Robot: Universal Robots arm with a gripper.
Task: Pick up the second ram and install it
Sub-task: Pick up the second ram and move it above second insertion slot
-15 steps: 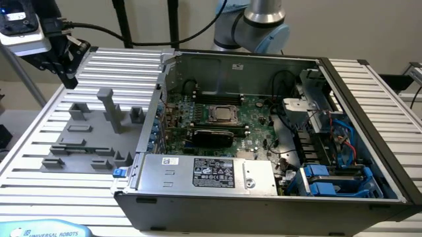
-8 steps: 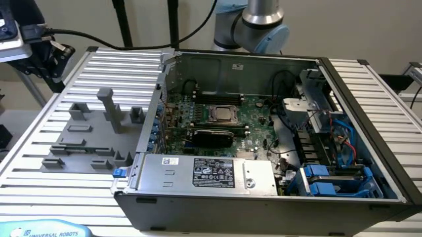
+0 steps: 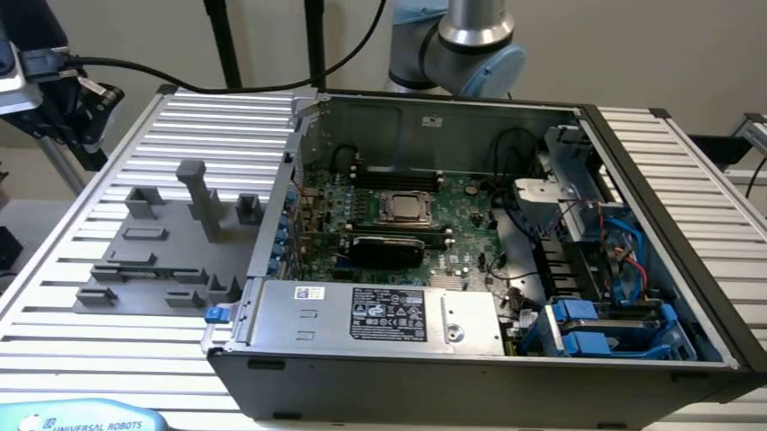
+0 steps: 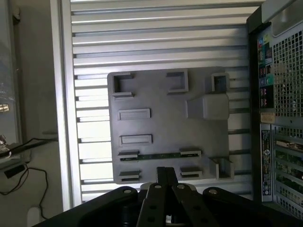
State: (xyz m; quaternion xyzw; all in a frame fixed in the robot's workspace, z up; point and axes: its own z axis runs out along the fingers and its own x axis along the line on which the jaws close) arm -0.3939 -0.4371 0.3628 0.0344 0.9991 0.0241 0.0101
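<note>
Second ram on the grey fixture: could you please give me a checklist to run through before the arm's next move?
1. Second ram seated on the grey fixture: ok.
2. Ram free of obstruction: ok, nothing lies on it.
3. Claw open for a grasp: not ok, it is shut and empty.
4. Claw lined up on the ram: cannot tell; it hangs over the fixture, apart from the stick.
5. Computer case open, motherboard exposed: ok.
6. Room on the motherboard for the stick: cannot tell.
</note>
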